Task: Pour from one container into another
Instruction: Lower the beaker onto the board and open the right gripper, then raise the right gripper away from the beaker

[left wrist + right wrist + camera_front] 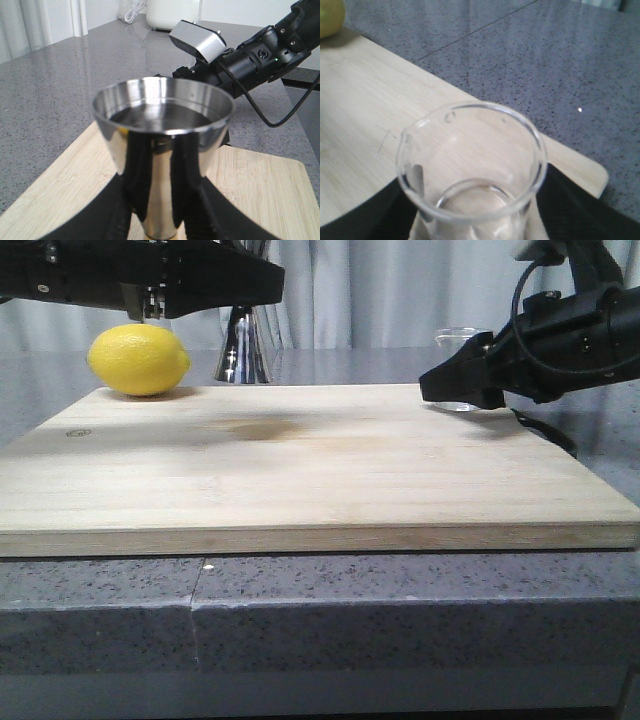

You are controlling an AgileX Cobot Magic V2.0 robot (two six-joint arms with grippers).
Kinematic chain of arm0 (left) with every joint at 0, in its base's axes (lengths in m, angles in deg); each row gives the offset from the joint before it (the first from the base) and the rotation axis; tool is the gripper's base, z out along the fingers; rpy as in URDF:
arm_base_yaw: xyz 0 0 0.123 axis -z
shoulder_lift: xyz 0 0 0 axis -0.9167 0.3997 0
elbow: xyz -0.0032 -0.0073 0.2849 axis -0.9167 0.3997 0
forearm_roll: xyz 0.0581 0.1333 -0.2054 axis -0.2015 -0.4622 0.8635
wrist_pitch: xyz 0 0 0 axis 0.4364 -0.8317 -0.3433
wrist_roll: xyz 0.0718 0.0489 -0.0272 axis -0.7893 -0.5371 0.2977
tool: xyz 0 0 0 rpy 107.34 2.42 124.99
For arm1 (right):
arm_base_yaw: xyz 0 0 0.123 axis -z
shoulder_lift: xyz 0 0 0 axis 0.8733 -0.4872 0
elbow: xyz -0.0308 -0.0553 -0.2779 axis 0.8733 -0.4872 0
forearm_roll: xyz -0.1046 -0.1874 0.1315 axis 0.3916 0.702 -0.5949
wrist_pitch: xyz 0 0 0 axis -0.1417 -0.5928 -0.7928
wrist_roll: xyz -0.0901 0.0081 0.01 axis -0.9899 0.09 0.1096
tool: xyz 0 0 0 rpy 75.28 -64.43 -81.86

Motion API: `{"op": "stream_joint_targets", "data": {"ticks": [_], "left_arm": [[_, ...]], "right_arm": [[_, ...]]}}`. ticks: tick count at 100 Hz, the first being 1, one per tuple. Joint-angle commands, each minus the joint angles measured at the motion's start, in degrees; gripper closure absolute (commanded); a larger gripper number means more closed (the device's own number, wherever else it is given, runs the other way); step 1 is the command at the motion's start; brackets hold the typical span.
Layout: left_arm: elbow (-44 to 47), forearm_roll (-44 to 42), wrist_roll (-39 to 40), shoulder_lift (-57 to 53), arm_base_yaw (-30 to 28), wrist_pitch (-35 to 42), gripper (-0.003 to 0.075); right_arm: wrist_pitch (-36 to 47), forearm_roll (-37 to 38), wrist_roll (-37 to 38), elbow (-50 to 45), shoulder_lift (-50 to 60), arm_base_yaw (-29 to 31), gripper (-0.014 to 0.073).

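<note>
The steel jigger (241,355) is held upright in the air above the wooden board (300,470). My left gripper (235,295) covers its upper cone. In the left wrist view the black fingers (125,210) press on both sides of the jigger (162,125) near its waist, and its upper cup shows dark liquid. The clear glass beaker (457,337) sits at the board's far right corner inside my right gripper (455,380). In the right wrist view the beaker (470,150) is upright with its lip toward the board, looks nearly empty, and has black fingers (560,200) hugging its sides.
A yellow lemon (138,360) lies on the board's far left corner, beside the jigger. Grey speckled counter (400,610) surrounds the board, with its front edge close to the camera. A white appliance (172,12) stands far back. The right arm (250,60) reaches in opposite the jigger.
</note>
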Motion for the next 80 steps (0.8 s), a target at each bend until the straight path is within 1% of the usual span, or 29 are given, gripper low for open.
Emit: {"op": "stream_joint_targets", "data": {"ticks": [1,9,17,24,30,41,56,65,80], "left_arm": [[-1.7,4.6,0.3,-2.8,0.4,-6.4,0.0552],[-1.7,4.6,0.3,-2.8,0.4,-6.4,0.0551],[-1.7,4.6,0.3,-2.8,0.4,-6.4,0.0551],[-1.7,4.6,0.3,-2.8,0.4,-6.4,0.0552],[-1.7,4.6,0.3,-2.8,0.4,-6.4,0.0552],[-1.7,4.6,0.3,-2.8,0.4,-6.4,0.0552],[-1.7,4.6,0.3,-2.8,0.4,-6.4,0.0552],[-1.7,4.6,0.3,-2.8,0.4,-6.4,0.0552],[-1.7,4.6,0.3,-2.8,0.4,-6.4,0.0552]], "right_arm": [[2.6,-1.5,0.5,1.5,2.4,0.0,0.0064],[0.7,-1.5,3.7,1.5,3.2,0.0,0.0029],[-1.8,-0.5,5.8,1.2,4.6,0.0,0.0028],[-2.0,3.4,10.1,1.2,6.2,0.0,0.0028],[-2.3,8.6,15.1,1.2,7.6,0.0,0.003],[-6.1,16.0,24.5,1.2,10.1,0.0,0.0032],[-12.2,21.2,34.1,1.1,14.4,0.0,0.0032],[-13.8,22.0,36.6,0.1,17.9,0.0,0.0032],[-18.1,22.0,37.7,-4.1,24.3,-1.2,0.0032]]}}
